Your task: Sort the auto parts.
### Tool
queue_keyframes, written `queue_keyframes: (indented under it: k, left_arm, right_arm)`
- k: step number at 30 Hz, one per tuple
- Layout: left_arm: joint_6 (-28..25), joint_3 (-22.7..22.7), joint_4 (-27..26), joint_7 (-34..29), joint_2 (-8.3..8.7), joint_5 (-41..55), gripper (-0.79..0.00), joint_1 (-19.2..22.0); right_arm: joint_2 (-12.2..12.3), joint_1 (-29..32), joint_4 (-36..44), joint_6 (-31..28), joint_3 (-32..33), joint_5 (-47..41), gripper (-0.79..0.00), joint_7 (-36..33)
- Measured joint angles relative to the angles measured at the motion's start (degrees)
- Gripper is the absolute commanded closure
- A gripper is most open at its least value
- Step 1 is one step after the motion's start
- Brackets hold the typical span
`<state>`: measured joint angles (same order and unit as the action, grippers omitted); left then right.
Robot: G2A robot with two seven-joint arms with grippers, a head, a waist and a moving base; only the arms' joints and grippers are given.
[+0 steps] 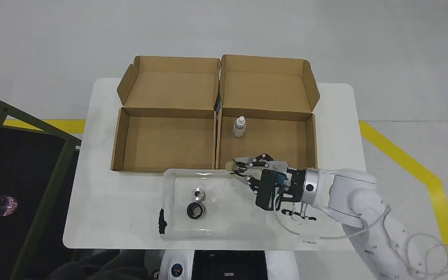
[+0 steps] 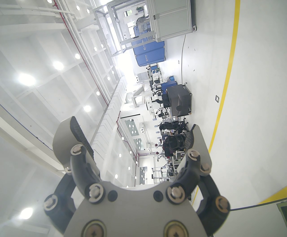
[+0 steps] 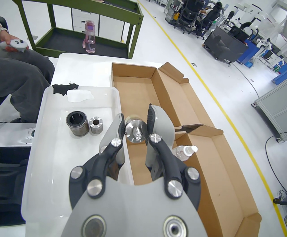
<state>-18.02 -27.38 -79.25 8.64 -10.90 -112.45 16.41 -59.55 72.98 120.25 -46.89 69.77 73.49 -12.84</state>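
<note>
1 metal plug [image 3: 135, 132] clamped in right gripper [image 3: 135, 112], seen end-on in R wrist view.

White floor [image 3: 152, 44] with a yellow line [image 1: 406, 158], green rack [image 3: 133, 36]

Boxes [image 1: 168, 143] plain brown. Table [image 3: 83, 65] white. Tray [image 3: 44, 157] clear, with black tape [image 3: 65, 88]. Bearing [image 3: 76, 123] dark grey, black inside; bushing [image 3: 96, 126] and disc [image 3: 135, 132] bright silver. Bottle [image 3: 182, 153] clear, cap [image 3: 192, 148] white. Floor line [image 3: 199, 78] yellow. Cart [image 3: 134, 16] olive green; flask [image 3: 89, 37] pink.
</note>
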Motion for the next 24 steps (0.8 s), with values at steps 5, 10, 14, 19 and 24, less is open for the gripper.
queue_keyframes:
  k: [5, 10, 14, 19, 24]
  left_arm:
    - [0.0, 0.0, 0.0, 0.0, 0.00, 0.0, -0.785, 0.0]
    - [0.0, 0.0, 0.0, 0.0, 0.00, 0.0, -0.785, 0.0]
    - [0.0, 0.0, 0.0, 0.0, 0.00, 0.0, -0.785, 0.0]
    - [0.0, 0.0, 0.0, 0.0, 0.00, 0.0, -0.785, 0.0]
    - [0.0, 0.0, 0.0, 0.0, 0.00, 0.0, -0.785, 0.0]
  right_arm:
    - [0.0, -1.2, -2.9, -1.3, 0.3, -2.4, 0.000, 2.0]
    - [-0.1, -2.7, -5.9, -1.0, 0.0, -3.1, 0.000, 2.0]
    - [-0.1, -3.9, -8.5, -0.9, -0.1, -3.7, 0.000, 1.2]
    - [-0.2, -6.5, -12.5, -1.4, -0.5, -4.7, 0.000, -0.2]
    - [-0.3, -9.4, -16.0, -1.5, -1.5, -4.6, 0.000, -2.6]
